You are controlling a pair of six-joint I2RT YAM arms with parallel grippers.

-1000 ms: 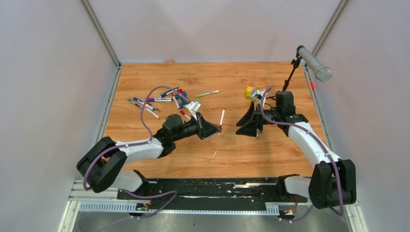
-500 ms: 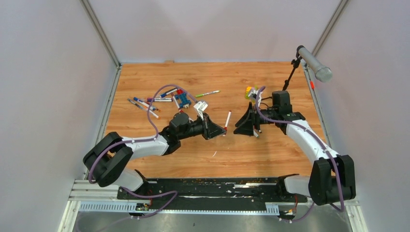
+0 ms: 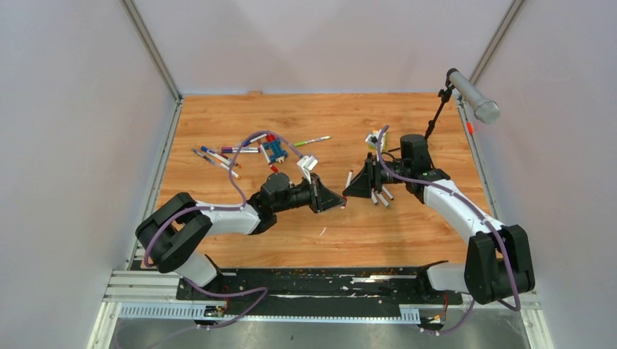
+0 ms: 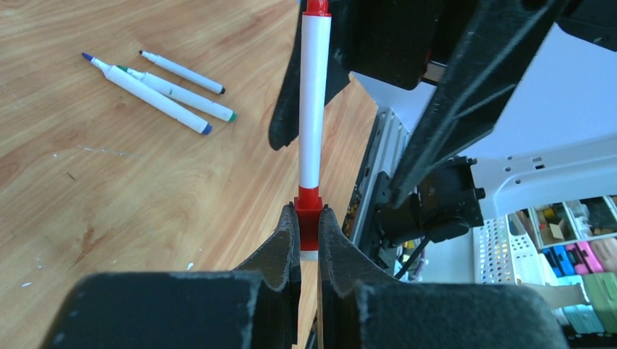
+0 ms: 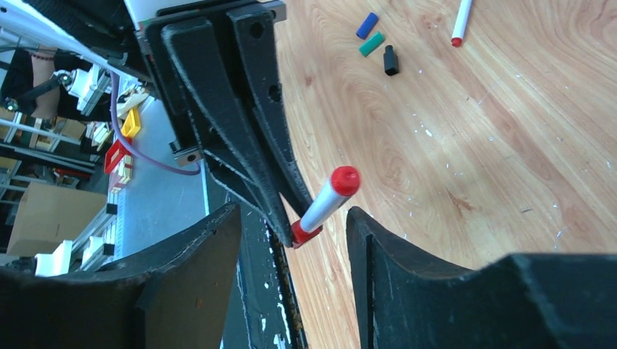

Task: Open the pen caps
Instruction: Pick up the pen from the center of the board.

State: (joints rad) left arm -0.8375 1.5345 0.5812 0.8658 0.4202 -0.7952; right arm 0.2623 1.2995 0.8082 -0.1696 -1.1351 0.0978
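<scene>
Wood table (image 3: 407,116) from above, and both arms met at its middle! On the near side the left claw (image 3: 341,203) pointed right, pinching a pen (image 3: 348,182) by its lower end, with the barrel tilting up and away. Opposite it the right claw (image 3: 351,190) faced left, just beside that barrel. A scatter of pens (image 3: 222,153) lay far left, next to a brick figure (image 3: 274,149), and a few more lay under the right wrist. A block stack (image 3: 376,138) sat behind the right arm, and a microphone (image 3: 473,94) hung at the right edge.

Over to the left wrist: its fingers were pressed together on the pen's red end. The white barrel stood straight out of them, with the red end plug on the far tip. The right claw's black fingers loomed behind it and to the right. Three other pens lay together on the wood, upper left.

Now the right wrist: its fingers stood spread, and the plugged end sat just ahead of the gap, touching neither. Three loose caps (image 5: 372,45), blue, green and black, lay close together beyond. One more pen lay near them.
</scene>
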